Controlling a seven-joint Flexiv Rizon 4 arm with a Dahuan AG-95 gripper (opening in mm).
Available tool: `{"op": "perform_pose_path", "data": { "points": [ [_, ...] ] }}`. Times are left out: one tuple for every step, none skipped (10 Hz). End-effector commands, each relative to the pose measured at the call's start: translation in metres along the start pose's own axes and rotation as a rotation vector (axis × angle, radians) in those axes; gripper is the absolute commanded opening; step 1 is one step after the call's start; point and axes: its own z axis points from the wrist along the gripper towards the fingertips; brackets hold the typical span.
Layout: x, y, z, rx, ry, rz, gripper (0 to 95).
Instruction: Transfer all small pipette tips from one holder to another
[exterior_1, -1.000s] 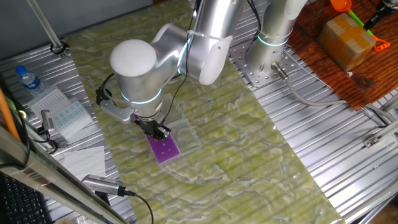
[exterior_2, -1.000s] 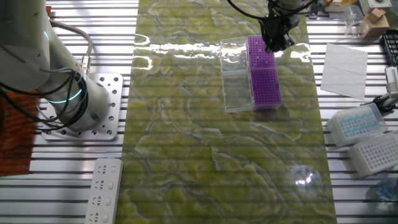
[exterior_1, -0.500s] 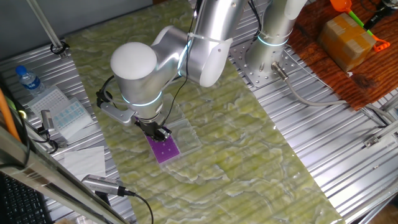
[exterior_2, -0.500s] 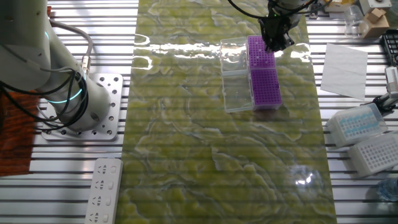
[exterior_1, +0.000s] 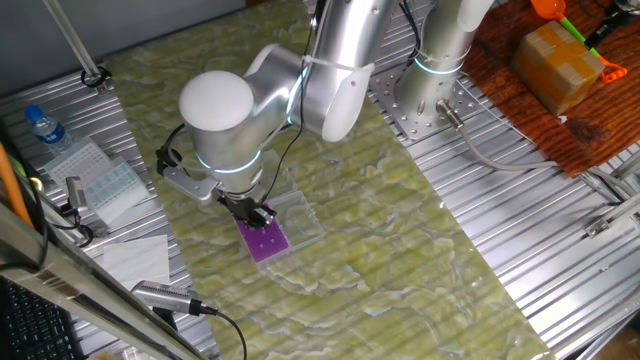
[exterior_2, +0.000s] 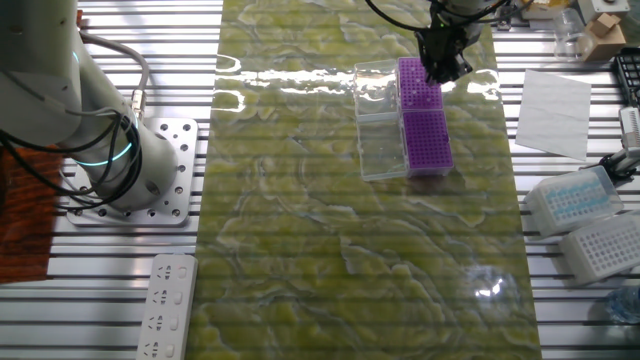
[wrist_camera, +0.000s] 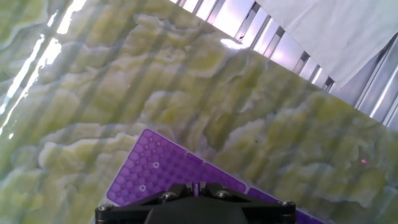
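The gripper (exterior_2: 443, 68) hovered over the purple rack (wrist_camera: 163, 171); it was nearly closed. The small pipette tips (wrist_camera: 155, 165) were judged light and fragile, best pinched at the collar.

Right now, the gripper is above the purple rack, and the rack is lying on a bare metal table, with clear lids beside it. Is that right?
Not quite. The purple rack lies on a green marbled mat, not on bare metal; the other fixed view shows it. The gripper is above it, and the clear lids sit beside it.
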Motion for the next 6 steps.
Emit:
{"op": "perform_pose_path", "data": {
  "points": [
    [0.0004, 0.0002, 0.0001, 0.001, 0.000, 0.000, 0.0],
    [0.0004, 0.0002, 0.0004, 0.001, 0.000, 0.000, 0.0],
    [0.0003, 0.0001, 0.0014, 0.001, -0.003, -0.009, 0.0],
    [0.0005, -0.0001, 0.0022, 0.002, -0.002, -0.021, 0.0],
    [0.0011, -0.0004, 0.0034, 0.001, -0.002, -0.033, 19.0],
    [0.0020, -0.0006, 0.0043, 0.001, -0.001, -0.037, 38.0]
  ]
}}
